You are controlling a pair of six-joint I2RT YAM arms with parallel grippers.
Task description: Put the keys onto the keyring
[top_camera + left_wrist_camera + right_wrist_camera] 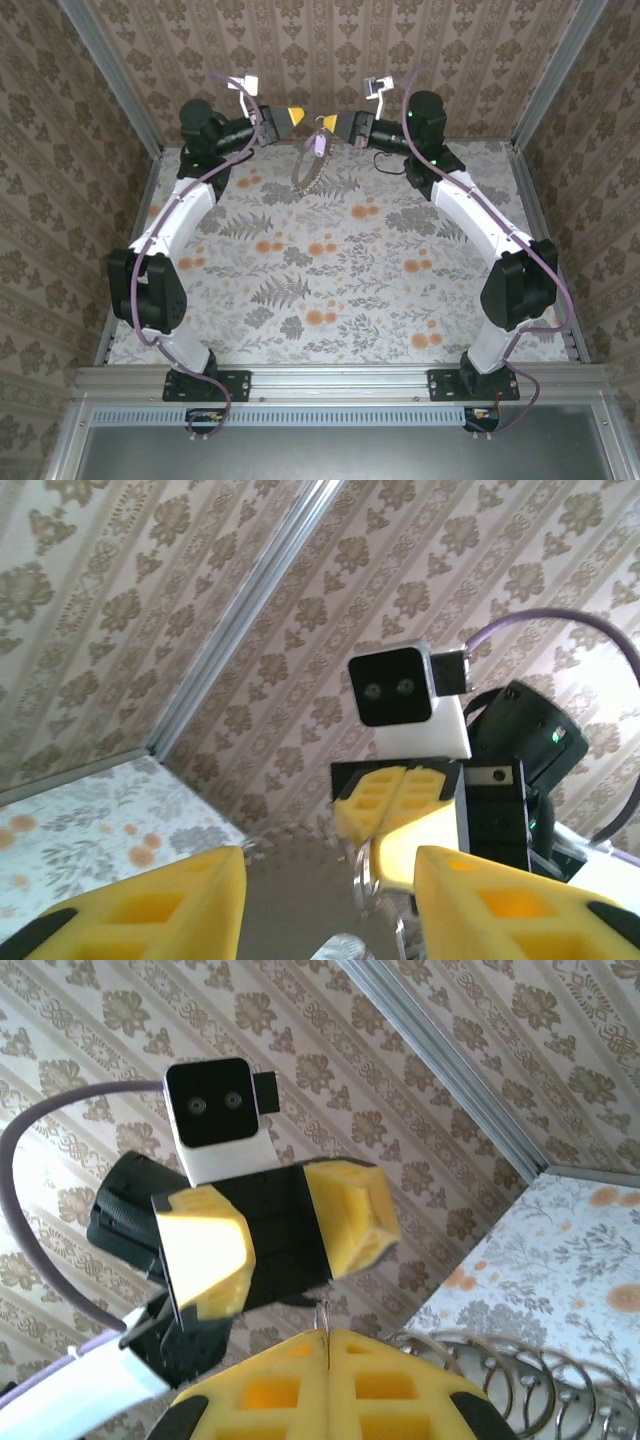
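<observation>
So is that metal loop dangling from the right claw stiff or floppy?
Probably floppy: the keyring hangs slack beneath the right gripper, pinched only at its top. Likely light, since its links look thin. Expect it to swing if moved.

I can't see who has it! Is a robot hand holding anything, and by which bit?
The right gripper pinches the keyring by its top, with the key hanging just below. The left gripper holds nothing.

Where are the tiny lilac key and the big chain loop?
tiny lilac key (318, 147): top external view, on its pale rectangular head.
chain loop (303, 182): top external view, on the lower part of the hanging chain.
</observation>
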